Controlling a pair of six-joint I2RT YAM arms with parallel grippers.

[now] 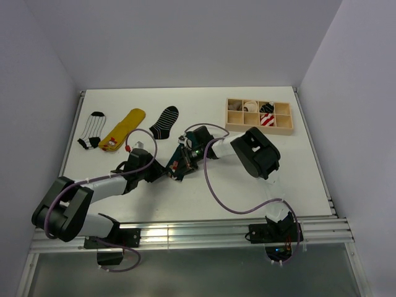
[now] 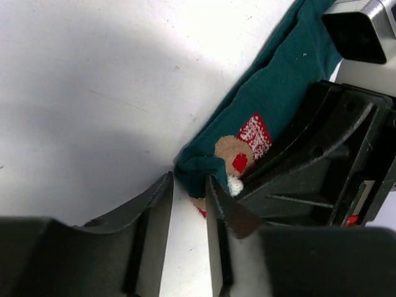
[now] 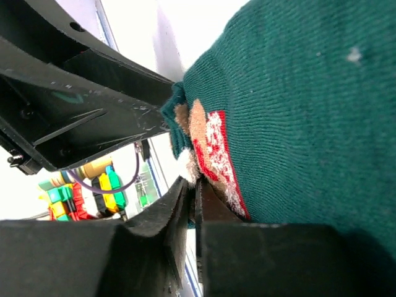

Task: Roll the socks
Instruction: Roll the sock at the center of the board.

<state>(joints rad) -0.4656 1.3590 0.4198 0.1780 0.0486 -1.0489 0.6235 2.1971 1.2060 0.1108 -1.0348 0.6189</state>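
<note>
A dark green sock with a bear figure lies on the white table between the two grippers. In the top view the dark green sock is mostly covered by them. My left gripper has its jaws drawn in on the sock's folded end, and both fingertips press against the fabric. My right gripper is shut to a thin slit, with the sock's edge by the bear figure pinched at its tips. A black sock with thin white stripes lies flat at the back.
A white sock with black stripes and a yellow sock lie at the back left. A wooden compartment box at the back right holds rolled socks, one of them red-and-white striped. The right arm's purple cable loops over the table.
</note>
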